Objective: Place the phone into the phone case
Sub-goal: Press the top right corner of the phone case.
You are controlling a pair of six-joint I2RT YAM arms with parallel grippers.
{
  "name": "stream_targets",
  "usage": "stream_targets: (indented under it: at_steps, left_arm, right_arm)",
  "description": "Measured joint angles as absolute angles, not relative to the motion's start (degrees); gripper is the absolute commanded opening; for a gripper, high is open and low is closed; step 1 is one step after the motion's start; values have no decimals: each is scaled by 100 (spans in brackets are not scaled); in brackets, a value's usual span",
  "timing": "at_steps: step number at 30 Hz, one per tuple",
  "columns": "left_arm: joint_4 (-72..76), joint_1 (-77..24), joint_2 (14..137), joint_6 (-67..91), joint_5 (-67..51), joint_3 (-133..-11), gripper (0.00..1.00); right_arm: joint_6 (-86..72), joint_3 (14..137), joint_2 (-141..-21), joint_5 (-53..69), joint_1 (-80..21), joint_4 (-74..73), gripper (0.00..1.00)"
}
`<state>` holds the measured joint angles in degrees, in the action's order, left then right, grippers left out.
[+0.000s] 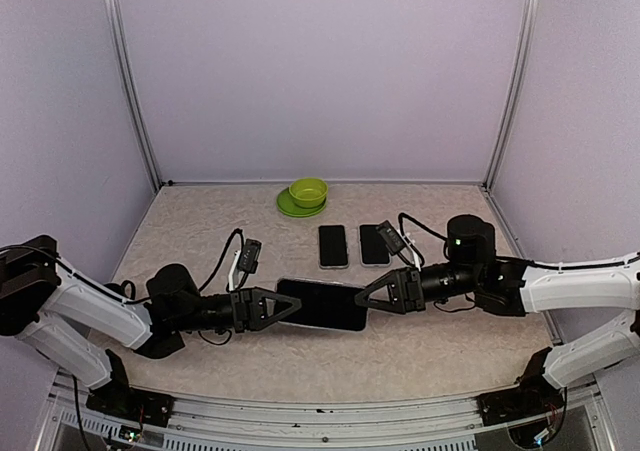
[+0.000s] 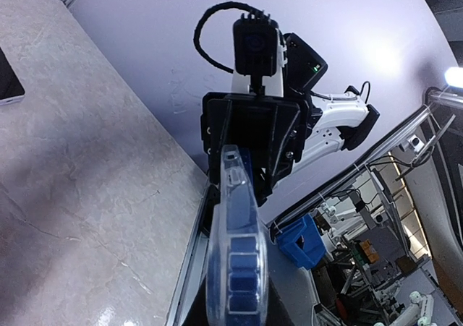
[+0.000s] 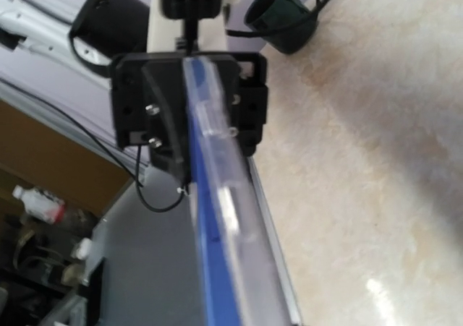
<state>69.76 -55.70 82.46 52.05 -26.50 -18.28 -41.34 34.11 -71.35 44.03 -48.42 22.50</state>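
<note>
A dark phone [image 1: 322,304] hangs tilted above the table's middle, held between the two arms. My left gripper [image 1: 290,307] is shut on its left end. My right gripper [image 1: 365,296] has its fingers around the right end; how tightly they close does not show. In the left wrist view the phone [image 2: 237,268] appears edge-on, blue, wrapped in the clear phone case [image 2: 217,225], with the right gripper [image 2: 249,142] at its far end. The right wrist view shows the same blue edge [image 3: 211,261] and clear case [image 3: 239,217], running up to the left gripper [image 3: 189,116].
Two more dark phones [image 1: 333,245] [image 1: 374,243] lie side by side on the table behind the held one. A green bowl [image 1: 308,190] stands on a green plate [image 1: 287,207] at the back. Purple walls close in three sides.
</note>
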Motion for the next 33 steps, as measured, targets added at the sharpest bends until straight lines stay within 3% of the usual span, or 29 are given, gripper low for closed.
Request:
stream_targets:
  at_steps: [3,8,13,18,22,30,31,33]
  left_arm:
    - [6971,-5564,8246,5214,-2630,-1826,0]
    - [7085,-5564,8243,5225,-2679,-1826,0]
    - [7181,-5566,8243,5247,-2757,-1826,0]
    - [7288,-5564,8246,5253,-2821,-1815,0]
    - [7203,-5529,8250,5280,-2766,-1754,5]
    - [6982,-5522,8248,5256,-2606,-1732,0]
    - [6980,-5522,8246,5251,-2604,-1732,0]
    - [6982,-5531,8239,5245,-2598,-1732,0]
  right_arm:
    - [-4125,3330,-6945,4427,-4842,2281,49]
    - [-4139,3197,-6641,4477,-4842,2377,46]
    - [-4224,3105,-6591,4532,-4834,2565,29]
    - [-4451,3081,-6742,4633,-4783,2825,0]
    - [-4501,3092,-6956,4646,-4748,2891,0]
    - [-4298,3138,-6993,4351,-4753,2486,0]
    - [-4287,3140,-6976,4335,-4759,2458,2]
    - [-4263,3151,-6943,4322,-4768,2414,16]
